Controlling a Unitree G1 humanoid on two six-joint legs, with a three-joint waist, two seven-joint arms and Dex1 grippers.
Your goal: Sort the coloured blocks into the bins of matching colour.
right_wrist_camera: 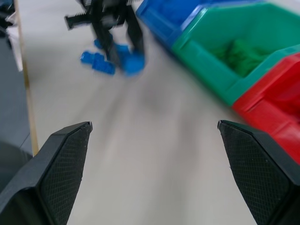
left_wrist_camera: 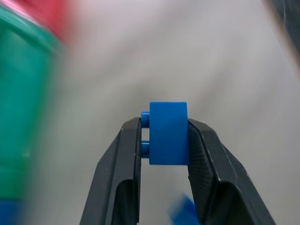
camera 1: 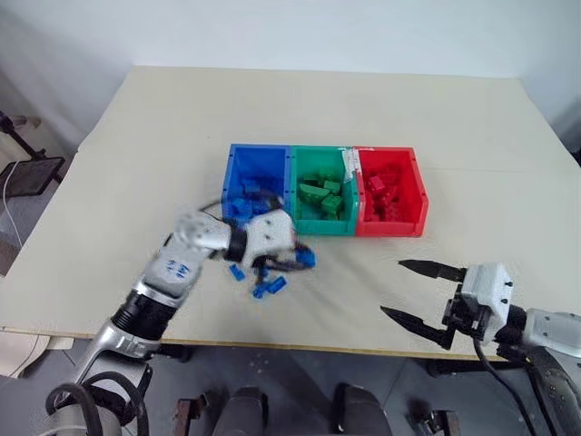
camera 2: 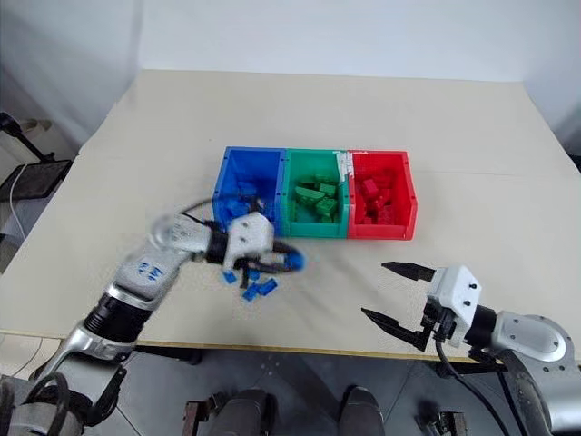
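Three bins stand joined in a row mid-table: blue (camera 1: 231, 182), green (camera 1: 322, 227) and red (camera 1: 390, 227), each holding bricks of its own colour. My left gripper (left_wrist_camera: 164, 123) is shut on one blue block (left_wrist_camera: 168, 133) (camera 1: 304, 259), held just above the table in front of the blue and green bins. Several loose blue blocks (camera 1: 269, 289) lie under and beside that hand. My right gripper (camera 1: 390, 287) stands open over the table's front right, with nothing between its fingers, apart from the bins and the blocks.
The beige table's front edge (camera 1: 300, 342) runs close under both hands. A white tag (camera 1: 349, 162) sticks up between the green and red bins. Off the table's left side stands a dark stand (camera 1: 27, 173).
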